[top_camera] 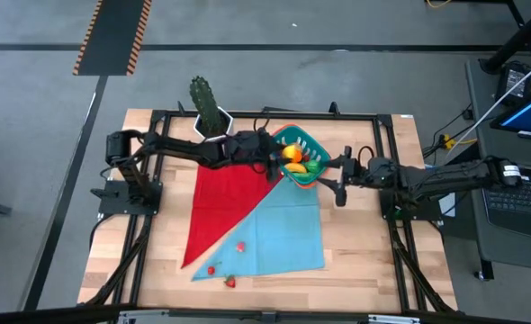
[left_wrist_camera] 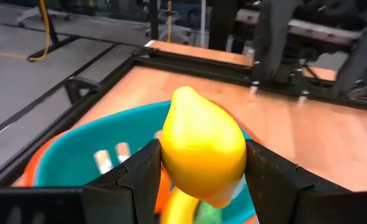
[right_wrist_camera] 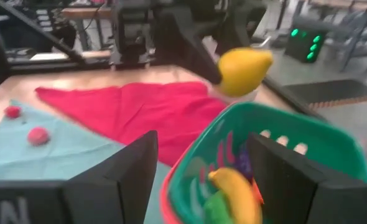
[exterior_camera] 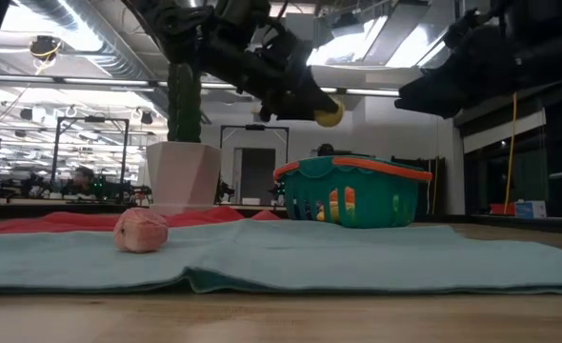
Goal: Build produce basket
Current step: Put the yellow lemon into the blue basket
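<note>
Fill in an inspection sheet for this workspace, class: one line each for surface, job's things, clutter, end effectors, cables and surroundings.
Surface: wooden table with a red cloth and a blue cloth.
Job's things: basket holding a banana; lemon above it; three berries still on the blue cloth.
Clutter: cactus pot.
End effectors: left end effector shut on the lemon; right end effector open, in the air by the basket.
Cables: yellow cable on the floor.
Surroundings: laptop beside the table.
</note>
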Robot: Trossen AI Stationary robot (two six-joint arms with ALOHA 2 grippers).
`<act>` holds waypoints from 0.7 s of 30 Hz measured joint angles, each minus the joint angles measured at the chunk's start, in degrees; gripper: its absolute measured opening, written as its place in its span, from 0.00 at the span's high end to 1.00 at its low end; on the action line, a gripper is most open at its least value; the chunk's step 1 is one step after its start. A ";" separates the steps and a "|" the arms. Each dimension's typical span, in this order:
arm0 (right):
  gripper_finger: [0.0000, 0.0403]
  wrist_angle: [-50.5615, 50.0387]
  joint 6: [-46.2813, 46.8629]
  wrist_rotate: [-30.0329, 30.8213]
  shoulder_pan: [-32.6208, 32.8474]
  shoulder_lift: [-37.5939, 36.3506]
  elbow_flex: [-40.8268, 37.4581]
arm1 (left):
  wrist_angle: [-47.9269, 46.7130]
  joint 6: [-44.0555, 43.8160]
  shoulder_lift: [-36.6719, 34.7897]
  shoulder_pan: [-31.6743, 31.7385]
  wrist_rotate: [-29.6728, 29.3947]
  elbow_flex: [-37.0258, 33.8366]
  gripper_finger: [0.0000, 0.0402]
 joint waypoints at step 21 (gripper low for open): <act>0.39 0.15 -1.38 -2.39 -7.58 0.26 2.55 | -23.20 7.55 7.55 7.42 9.55 15.91 0.52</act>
